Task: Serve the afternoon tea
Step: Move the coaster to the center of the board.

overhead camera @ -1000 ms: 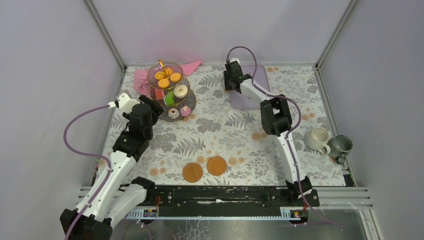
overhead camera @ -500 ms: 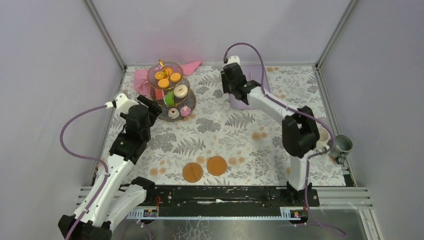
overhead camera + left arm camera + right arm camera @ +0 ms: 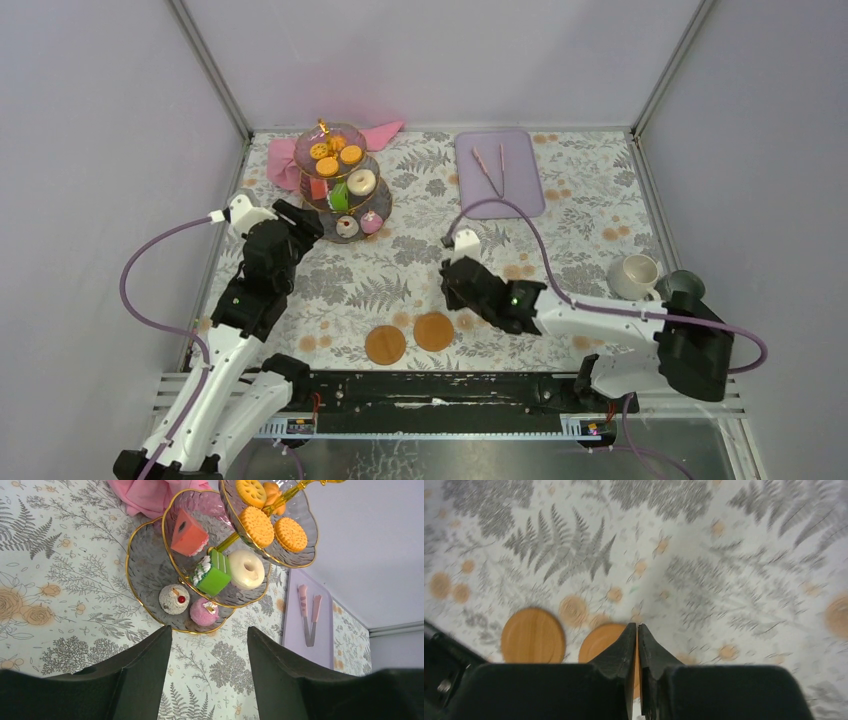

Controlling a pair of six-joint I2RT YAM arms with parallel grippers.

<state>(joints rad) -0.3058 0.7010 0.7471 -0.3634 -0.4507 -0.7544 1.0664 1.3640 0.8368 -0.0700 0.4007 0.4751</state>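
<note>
Two coasters (image 3: 533,635) lie near closed right claw (image 3: 637,626).

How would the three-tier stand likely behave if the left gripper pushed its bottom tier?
The three-tier stand probably tips readily: three plates stacked on one thin gold stem. Likely fragile, since the tiers look like glass. Its pastries sit loose and may slide off.

Left gripper (image 3: 210,630) points toward 2 o'clock, jaws parted. Right gripper (image 3: 638,626) points toward 10 o'clock, jaws pressed together.
</note>
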